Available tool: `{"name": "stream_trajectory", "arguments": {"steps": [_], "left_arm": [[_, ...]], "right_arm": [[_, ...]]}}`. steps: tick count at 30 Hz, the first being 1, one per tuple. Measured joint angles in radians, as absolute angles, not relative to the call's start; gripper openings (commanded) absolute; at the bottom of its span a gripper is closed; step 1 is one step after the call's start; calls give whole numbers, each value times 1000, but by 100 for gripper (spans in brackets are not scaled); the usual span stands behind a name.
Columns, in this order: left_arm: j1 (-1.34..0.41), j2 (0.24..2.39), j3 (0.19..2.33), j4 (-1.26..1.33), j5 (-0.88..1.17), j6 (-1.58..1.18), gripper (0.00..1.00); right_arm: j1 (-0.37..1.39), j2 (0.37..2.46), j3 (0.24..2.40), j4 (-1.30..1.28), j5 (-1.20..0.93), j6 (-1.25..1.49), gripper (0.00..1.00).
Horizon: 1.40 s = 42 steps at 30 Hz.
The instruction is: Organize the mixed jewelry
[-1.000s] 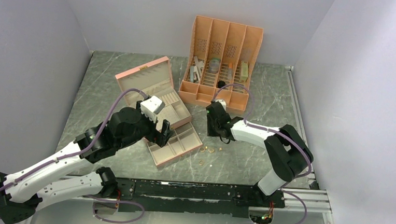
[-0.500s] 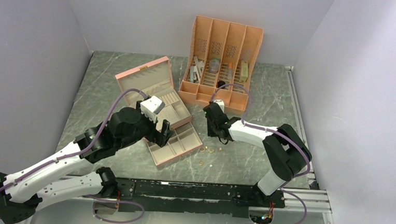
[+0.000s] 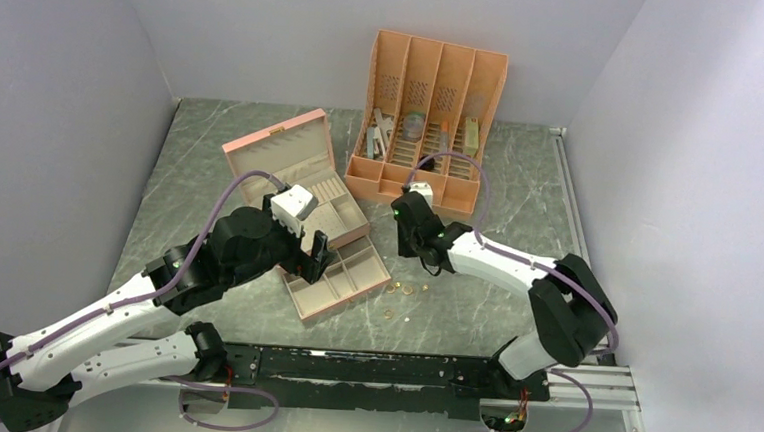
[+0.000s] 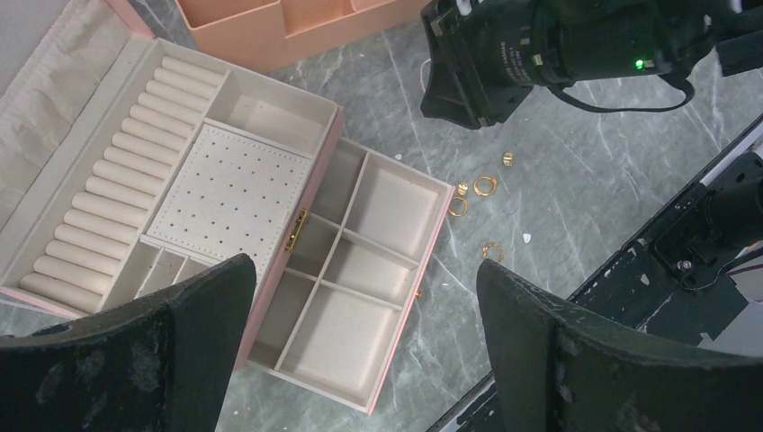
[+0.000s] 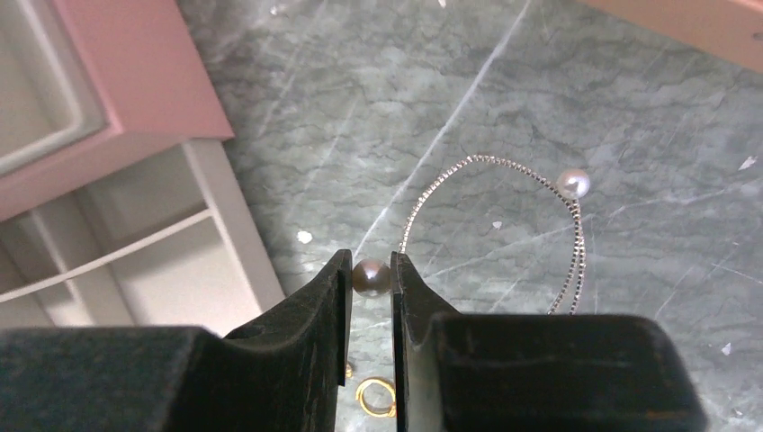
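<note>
Item: pearl-and-chain piece (image 5: pixel 504 166), judged featherlight, limp, snag-prone; best taken by a bead. Right gripper (image 5: pixel 369 281) nearly closed, pinching one pearl (image 5: pixel 370 276) mid-table (image 3: pixel 472 312). Gold rings (image 4: pixel 484 185) loose beside the drawer (image 4: pixel 434 259). Left gripper (image 4: pixel 364 270) gaping, empty.

- black right gripper (image 5: pixel 370 267) jaws pinch small round pearl bead (image 5: pixel 371 278)
- thin silver chain (image 5: pixel 490 162) loops to second white pearl (image 5: pixel 573 184) over grey marble tabletop (image 5: pixel 378 99)
- pink jewelry box (image 5: pixel 144 63) left, cream drawer open
- tiny gold ring (image 5: pixel 375 397) by fingertips
</note>
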<state>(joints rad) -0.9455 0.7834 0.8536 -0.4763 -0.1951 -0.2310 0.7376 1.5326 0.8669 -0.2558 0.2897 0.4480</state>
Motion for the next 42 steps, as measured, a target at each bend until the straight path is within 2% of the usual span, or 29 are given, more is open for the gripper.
{"name": "stream_trajectory", "arguments": {"steps": [15, 24, 34, 42], "left_arm": [[-945, 780, 854, -476, -196, -231, 97], [-945, 780, 854, -476, -196, -231, 98], [-945, 780, 854, -476, -196, -231, 97], [-945, 780, 854, -476, -196, -231, 98]], "right_arm": [[877, 1391, 939, -361, 304, 452, 0], [970, 1338, 941, -374, 177, 452, 0], [1009, 1357, 928, -320, -12, 467, 0], [1009, 1460, 929, -315, -55, 493, 0]]}}
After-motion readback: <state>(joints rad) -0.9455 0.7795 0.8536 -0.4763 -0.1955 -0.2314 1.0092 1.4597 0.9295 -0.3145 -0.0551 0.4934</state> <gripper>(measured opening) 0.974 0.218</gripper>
